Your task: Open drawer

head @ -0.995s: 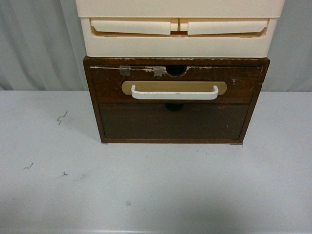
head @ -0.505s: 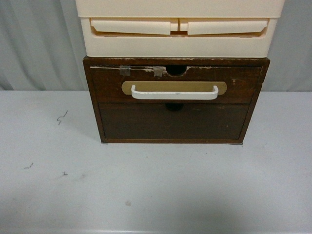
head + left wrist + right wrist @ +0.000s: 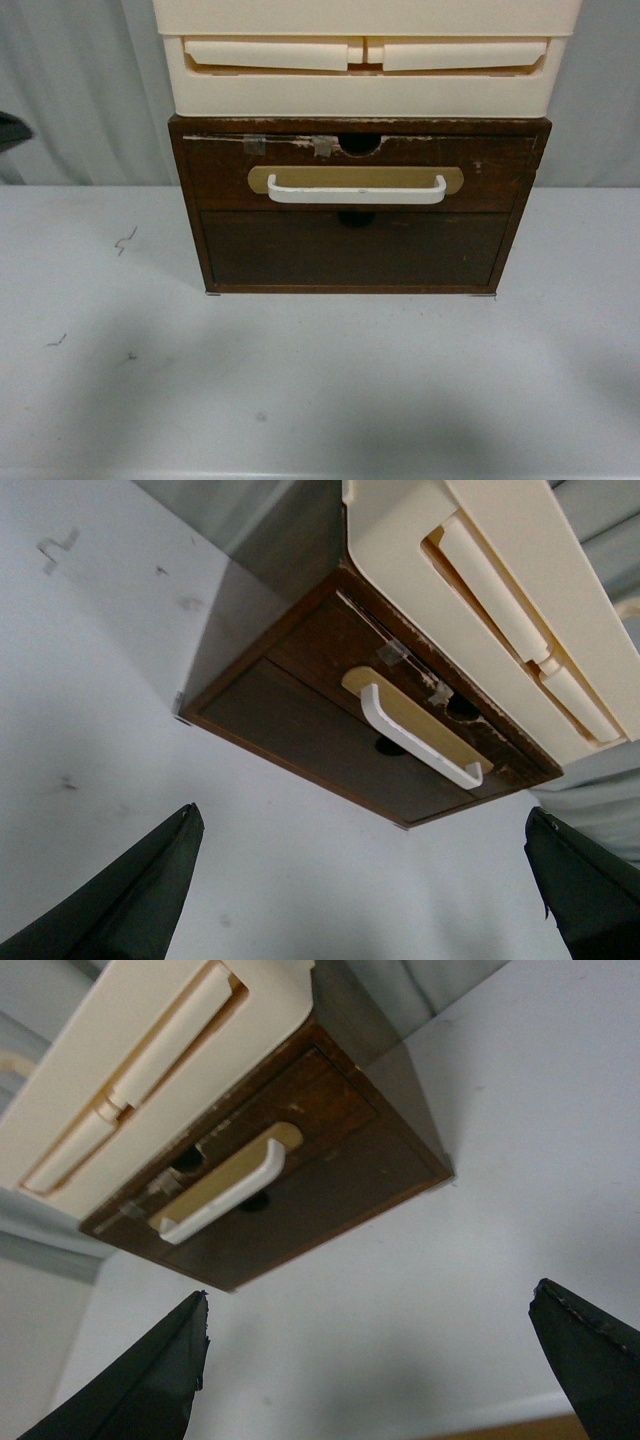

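Note:
The drawer (image 3: 500,170) is the upper, dark brown one in a wooden chest. It has a white bar handle (image 3: 356,190) on a tan oval plate and a chipped, taped top edge with a half-round notch. It is shut flush. It also shows in the left wrist view (image 3: 320,645) with its handle (image 3: 420,742), and in the right wrist view (image 3: 320,1090) with its handle (image 3: 225,1198). My left gripper (image 3: 362,820) is open and empty above the table, well short of the chest. My right gripper (image 3: 370,1295) is likewise open, empty and apart from it.
A plain dark brown drawer front (image 3: 355,248) without a handle sits below. Cream plastic drawers (image 3: 365,70) stand on top of the chest. The chest stands on a white table (image 3: 320,380) before a grey curtain. A dark shape (image 3: 10,130) shows at the left edge.
A dark shape has come into the front view at the left edge, and shadows have spread over the table's front. The drawer has not moved.

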Robot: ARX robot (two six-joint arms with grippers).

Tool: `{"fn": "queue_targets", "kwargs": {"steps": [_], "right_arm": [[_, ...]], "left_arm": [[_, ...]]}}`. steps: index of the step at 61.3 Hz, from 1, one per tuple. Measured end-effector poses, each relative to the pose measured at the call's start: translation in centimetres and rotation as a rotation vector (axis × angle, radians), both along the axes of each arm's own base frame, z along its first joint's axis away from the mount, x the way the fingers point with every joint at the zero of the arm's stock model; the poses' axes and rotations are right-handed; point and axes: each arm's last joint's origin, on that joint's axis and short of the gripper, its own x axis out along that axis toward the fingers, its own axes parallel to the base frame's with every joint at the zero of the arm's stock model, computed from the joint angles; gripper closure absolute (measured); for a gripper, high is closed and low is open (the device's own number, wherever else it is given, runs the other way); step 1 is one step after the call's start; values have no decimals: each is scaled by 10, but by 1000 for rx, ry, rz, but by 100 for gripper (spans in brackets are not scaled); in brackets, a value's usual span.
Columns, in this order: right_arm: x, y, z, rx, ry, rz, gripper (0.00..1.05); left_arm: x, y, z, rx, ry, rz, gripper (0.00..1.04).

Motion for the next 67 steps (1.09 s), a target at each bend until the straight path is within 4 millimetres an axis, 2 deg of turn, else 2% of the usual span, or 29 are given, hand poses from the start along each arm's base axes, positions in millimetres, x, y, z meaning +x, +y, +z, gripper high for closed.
{"fn": "queue_targets", "kwargs": {"steps": [9,12,16,20,32,50,62,67], "right_arm": [[42,16,2,148,-38,63,7],[62,26,2,203,-55,105,7],[87,39,-6,281,-45,143,7],[101,45,-15,320,-28,158,7],[128,60,-39,381,30,172,7],[165,102,-68,395,117,196,7],[183,108,-73,421,110,169,7],[190,109,-79,427,117,150,7]], "left_arm": [[40,-22,-7,-136,4,-48,7],[55,-28,-11,-172,3,-65,7],[78,-38,-24,-237,36,-79,7],[90,-42,-36,-283,64,-83,7],[110,-54,-64,-338,133,-109,7],[143,-69,-83,-352,181,-155,7],[157,-80,-85,-360,165,-192,7],[164,-84,-95,-362,187,-191,7]]}}
